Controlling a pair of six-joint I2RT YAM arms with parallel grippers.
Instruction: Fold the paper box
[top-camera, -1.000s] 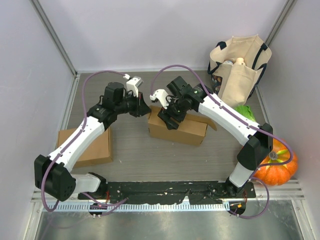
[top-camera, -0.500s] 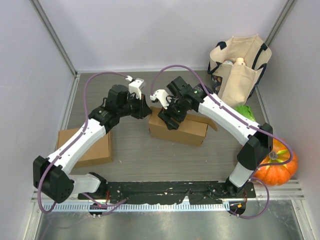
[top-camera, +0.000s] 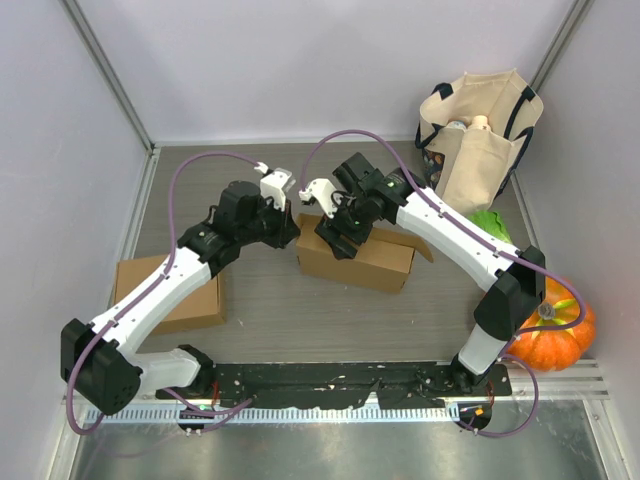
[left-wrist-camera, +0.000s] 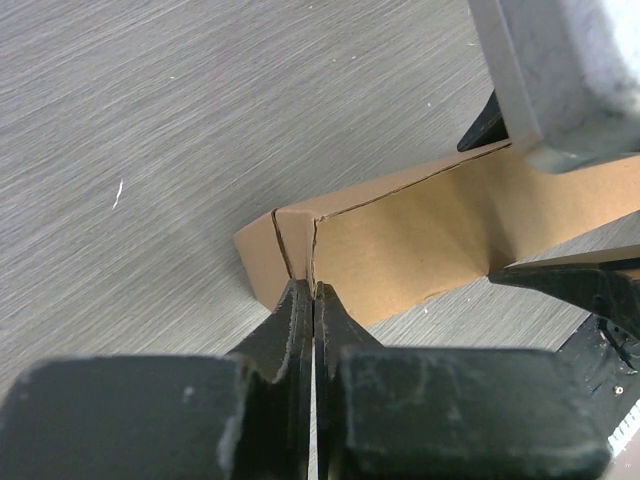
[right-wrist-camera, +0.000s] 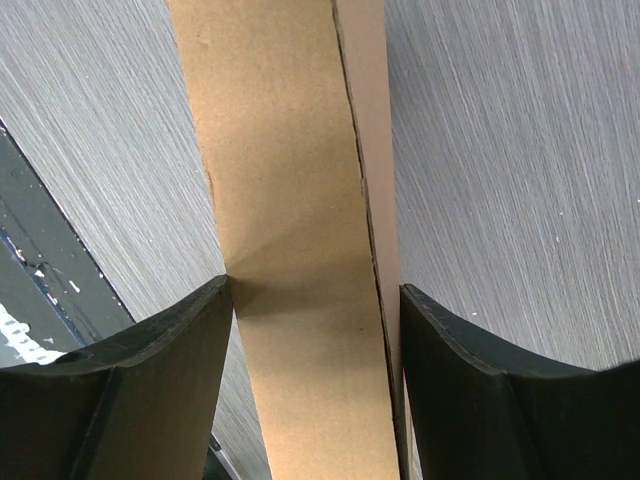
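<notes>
Now box (top-camera: 378, 262) sits at middle of bench (top-camera: 290, 315); right claw (right-wrist-camera: 313, 290) grasps it across its width, one finger on each long side; left claw (left-wrist-camera: 314, 292) clenched tight, tips touching the box's left end corner at a crease

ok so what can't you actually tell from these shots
Top view: the right gripper and its arm cover part of the box top, hiding that part.
Left wrist view: the shut left gripper meets the box's corner; whether it pinches cardboard is unclear.
Right wrist view: picture edges cut off both box ends.
Top view: the bag walls hide most contents.
</notes>
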